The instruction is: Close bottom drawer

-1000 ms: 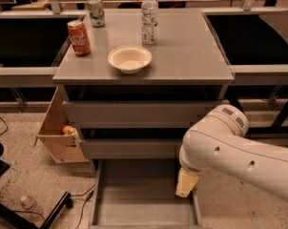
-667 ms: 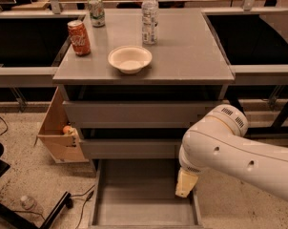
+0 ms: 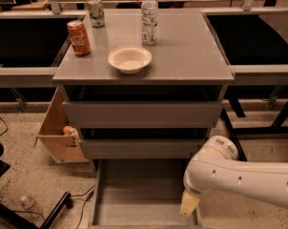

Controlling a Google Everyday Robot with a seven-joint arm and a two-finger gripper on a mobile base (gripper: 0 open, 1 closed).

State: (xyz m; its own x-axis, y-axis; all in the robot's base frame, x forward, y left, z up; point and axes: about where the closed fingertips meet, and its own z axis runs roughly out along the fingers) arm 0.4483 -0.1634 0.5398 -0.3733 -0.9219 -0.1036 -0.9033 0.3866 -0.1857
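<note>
1. A cardboard box (image 3: 56, 137) leans by the bench (image 3: 191, 56) on the left.
2. On the bench stand a red can (image 3: 79, 38), a bowl (image 3: 129, 58) and a water bottle (image 3: 149, 15).
3. The bottom drawer (image 3: 134, 197) sits pulled out, low by the floor.
4. The end effector (image 3: 189, 204) hangs at the drawer's right front corner; it grips nothing.

The robot's smooth white rounded arm (image 3: 251, 179) runs in from the right edge across the lower right of the frame, a thick glossy shell. Three small dark round holes (image 3: 239, 179) are spaced along its side. A grey patch (image 3: 224, 142) marks the top of its bulbous end joint (image 3: 206, 168). Under that, at the bottom right of centre, shows the pale cream, blunt-tipped gripper (image 3: 189, 205).
</note>
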